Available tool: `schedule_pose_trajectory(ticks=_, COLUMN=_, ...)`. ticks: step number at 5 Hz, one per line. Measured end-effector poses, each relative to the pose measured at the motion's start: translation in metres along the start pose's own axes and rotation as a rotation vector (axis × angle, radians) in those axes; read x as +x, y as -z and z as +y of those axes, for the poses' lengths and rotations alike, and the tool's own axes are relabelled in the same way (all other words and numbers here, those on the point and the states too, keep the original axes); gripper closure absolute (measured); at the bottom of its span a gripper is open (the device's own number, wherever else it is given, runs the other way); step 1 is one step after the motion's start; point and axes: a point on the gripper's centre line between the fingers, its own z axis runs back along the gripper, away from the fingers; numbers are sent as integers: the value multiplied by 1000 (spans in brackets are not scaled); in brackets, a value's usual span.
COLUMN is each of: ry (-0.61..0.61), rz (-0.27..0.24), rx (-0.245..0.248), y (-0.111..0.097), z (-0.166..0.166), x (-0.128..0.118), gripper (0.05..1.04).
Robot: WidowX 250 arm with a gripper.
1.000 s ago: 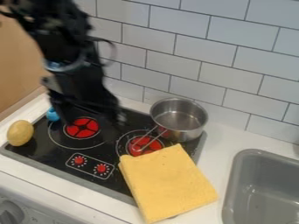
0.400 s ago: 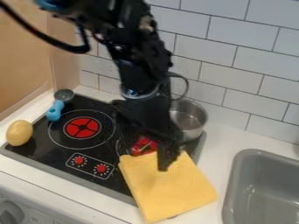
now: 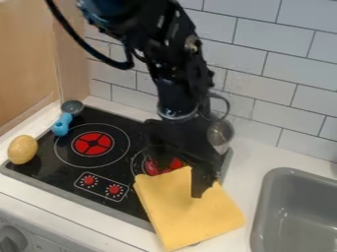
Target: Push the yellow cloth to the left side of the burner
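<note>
We see the rectangular yellow cloth point(image 3: 178, 211) over the front right corner of the flat black stovetop point(image 3: 49, 172), reaching onto the white counter point(image 3: 253, 157). Our angular black gripper point(image 3: 200, 184) is at the cloth's back part; its pincer is spread.

Toy kitchen with stovetop point(image 3: 129, 197) and sink point(image 3: 268, 212).
</note>
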Motion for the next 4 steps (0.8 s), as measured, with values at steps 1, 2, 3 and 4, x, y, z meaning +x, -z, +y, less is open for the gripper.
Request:
schedule_pose_trajectory(ticks=1, ry=35, rz=4, rx=-4, y=5, z=-6, x=9, gripper=84)
schedule_pose_trajectory(ticks=2, ry=47, rz=29, rx=-7, y=13, z=-8, x=9, gripper=84)
schedule_pose_trajectory(ticks=3, ry=47, rz=52, rx=-27, y=23, z=-10, x=8, gripper=84)
schedule_pose_trajectory(ticks=4, ry=44, rz=63, rx=-23, y=25, z=-9, x=7, gripper=84)
